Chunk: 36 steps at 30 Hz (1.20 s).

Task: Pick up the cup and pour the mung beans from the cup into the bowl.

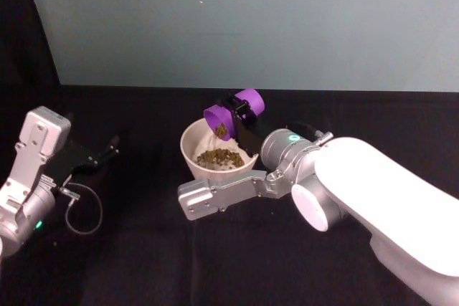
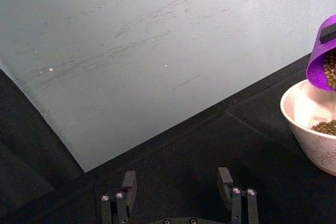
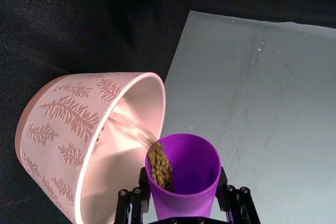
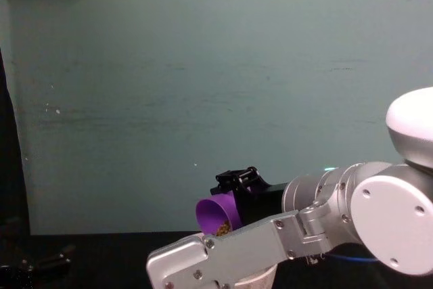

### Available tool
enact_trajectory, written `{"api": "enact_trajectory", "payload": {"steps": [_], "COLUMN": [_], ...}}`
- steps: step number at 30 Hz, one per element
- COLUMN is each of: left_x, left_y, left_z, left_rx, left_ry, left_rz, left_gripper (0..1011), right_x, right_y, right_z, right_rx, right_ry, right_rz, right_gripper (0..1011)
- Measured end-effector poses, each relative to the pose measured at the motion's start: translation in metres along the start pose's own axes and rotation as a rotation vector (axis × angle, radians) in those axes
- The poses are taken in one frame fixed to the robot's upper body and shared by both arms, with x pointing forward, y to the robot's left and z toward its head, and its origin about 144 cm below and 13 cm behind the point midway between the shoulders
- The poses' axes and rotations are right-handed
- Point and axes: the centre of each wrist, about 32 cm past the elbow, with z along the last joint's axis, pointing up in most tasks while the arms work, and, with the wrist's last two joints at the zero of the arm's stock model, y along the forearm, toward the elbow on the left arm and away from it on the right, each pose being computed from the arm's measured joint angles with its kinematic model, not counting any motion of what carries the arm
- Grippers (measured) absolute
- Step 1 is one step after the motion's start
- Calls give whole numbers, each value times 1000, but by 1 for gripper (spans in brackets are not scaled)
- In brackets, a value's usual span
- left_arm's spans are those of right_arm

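Above one bowl (image 1: 189,154), one tilted cup (image 1: 252,99)

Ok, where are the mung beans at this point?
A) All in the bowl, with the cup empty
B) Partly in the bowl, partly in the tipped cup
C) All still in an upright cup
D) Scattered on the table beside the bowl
B: the right end effector holds the cup tipped over the bowl, with mung beans piled inside the bowl and more at the cup's mouth.

1 cup (image 3: 186,182), 1 bowl (image 3: 63,114), and many mung beans (image 1: 219,156).
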Motion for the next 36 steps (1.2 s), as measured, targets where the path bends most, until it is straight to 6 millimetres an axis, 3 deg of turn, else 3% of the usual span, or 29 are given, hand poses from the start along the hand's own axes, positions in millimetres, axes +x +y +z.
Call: {"api": "enact_trajectory", "payload": {"steps": [36], "left_x": [0], "left_y": [0], "left_z": [0], "left_rx": [0], "left_ry": [0], "left_rz": [0], "left_gripper": [1011], "right_x": [-9], "right_y": [-6], "right_z": [17], "right_rx": [-62], "right_ry": [-264], "right_rz": [-49], "right_gripper": [724]}}
